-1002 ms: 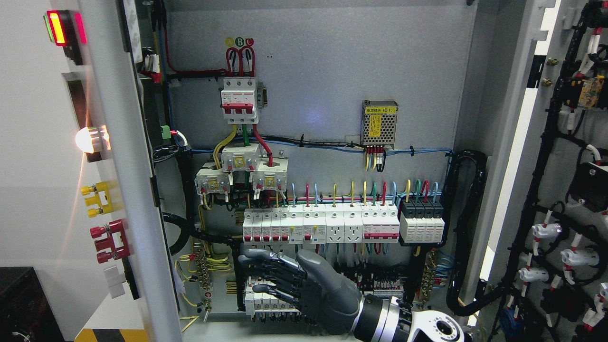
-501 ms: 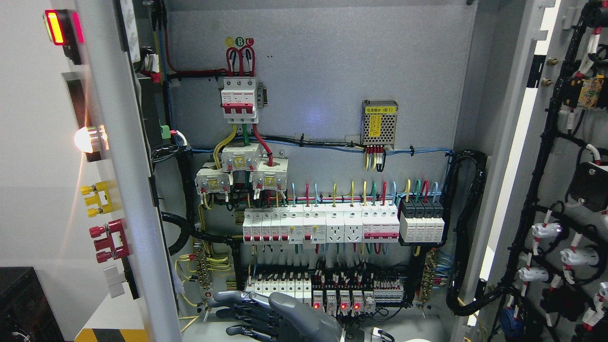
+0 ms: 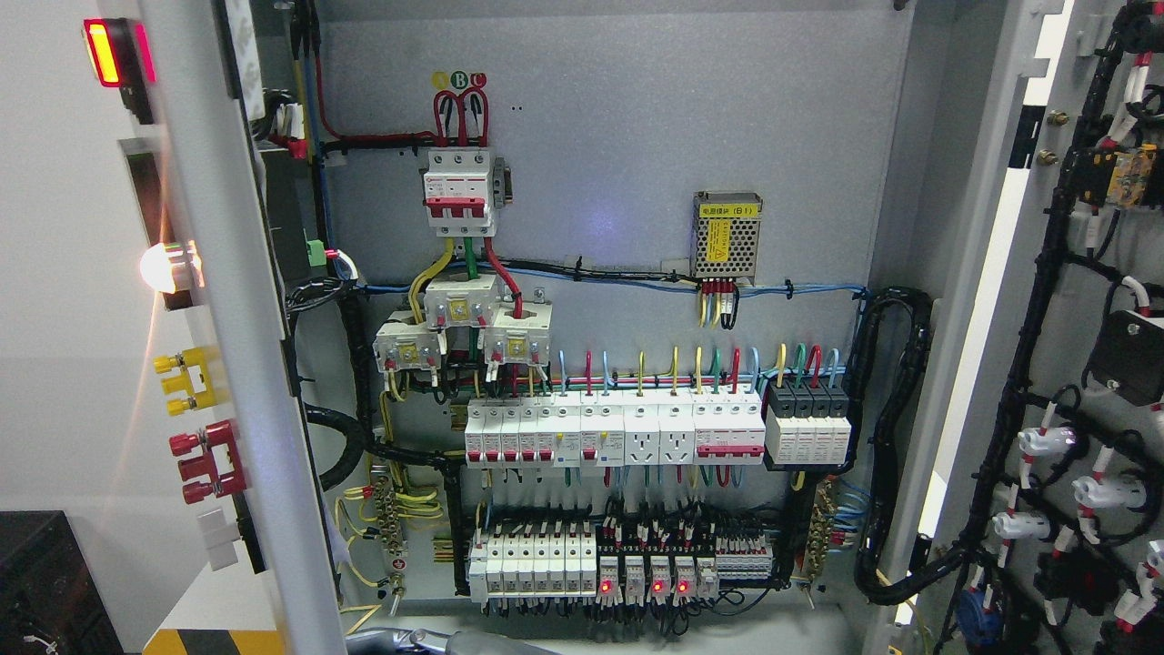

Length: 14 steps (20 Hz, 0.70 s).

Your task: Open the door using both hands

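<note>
Fingers: open or closed could not be told. Head view: saw only a grey sliver of a hand at the bottom edge, left of middle, arm side not readable. Noted left door swung out, its edge running upright, just up and left of that hand. Noted right door also swung wide, wiring side exposed, well apart to the right. Cabinet interior fully exposed between them. Judged left door edge nearer to the hand, and opening largely done.
</note>
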Motion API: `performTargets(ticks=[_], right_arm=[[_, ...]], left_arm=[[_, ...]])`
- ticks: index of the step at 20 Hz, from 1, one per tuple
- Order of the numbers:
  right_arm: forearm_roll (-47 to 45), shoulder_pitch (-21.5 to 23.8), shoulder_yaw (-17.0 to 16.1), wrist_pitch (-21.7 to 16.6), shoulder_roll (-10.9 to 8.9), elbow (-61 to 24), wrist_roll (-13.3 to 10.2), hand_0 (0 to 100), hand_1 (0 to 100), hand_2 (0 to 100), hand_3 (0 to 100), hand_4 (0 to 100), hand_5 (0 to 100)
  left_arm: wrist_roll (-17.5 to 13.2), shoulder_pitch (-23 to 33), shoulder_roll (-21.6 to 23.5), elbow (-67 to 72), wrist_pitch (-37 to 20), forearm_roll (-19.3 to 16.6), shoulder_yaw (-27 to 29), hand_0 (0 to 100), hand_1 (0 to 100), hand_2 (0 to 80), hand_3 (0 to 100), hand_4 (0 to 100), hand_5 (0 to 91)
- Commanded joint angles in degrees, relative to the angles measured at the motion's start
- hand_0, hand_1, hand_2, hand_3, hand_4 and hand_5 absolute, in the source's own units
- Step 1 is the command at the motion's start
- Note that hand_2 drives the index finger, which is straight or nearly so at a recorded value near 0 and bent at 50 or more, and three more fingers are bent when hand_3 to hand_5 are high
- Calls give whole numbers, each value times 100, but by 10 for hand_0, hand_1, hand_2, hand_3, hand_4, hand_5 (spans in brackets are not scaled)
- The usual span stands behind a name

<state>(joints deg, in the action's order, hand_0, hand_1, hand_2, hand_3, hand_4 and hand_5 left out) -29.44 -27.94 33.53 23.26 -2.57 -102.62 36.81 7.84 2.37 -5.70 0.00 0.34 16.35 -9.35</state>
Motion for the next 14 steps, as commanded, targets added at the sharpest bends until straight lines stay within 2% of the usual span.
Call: performTargets(ticks=[1, 5, 11, 14], right_arm=[[299, 16, 435, -5, 547, 50, 2, 191, 0, 0, 0, 0, 0], [308, 7, 584, 4, 714, 58, 2, 191, 0, 0, 0, 0, 0], [316, -1, 620, 21, 986, 242, 2, 191, 0, 0, 0, 0, 0], [316, -28, 830, 117, 996, 409, 2, 191, 0, 0, 0, 0, 0]], left_arm=[[-1, 0, -2, -18, 1, 0, 4, 0, 0, 0, 0, 0, 0], [-1, 0, -2, -9, 1, 0, 4, 0, 0, 0, 0, 0, 0], [-1, 0, -2, -9, 1, 0, -5, 0, 0, 0, 0, 0, 0], [-1, 0, 7, -9, 1, 0, 4, 0, 0, 0, 0, 0, 0]])
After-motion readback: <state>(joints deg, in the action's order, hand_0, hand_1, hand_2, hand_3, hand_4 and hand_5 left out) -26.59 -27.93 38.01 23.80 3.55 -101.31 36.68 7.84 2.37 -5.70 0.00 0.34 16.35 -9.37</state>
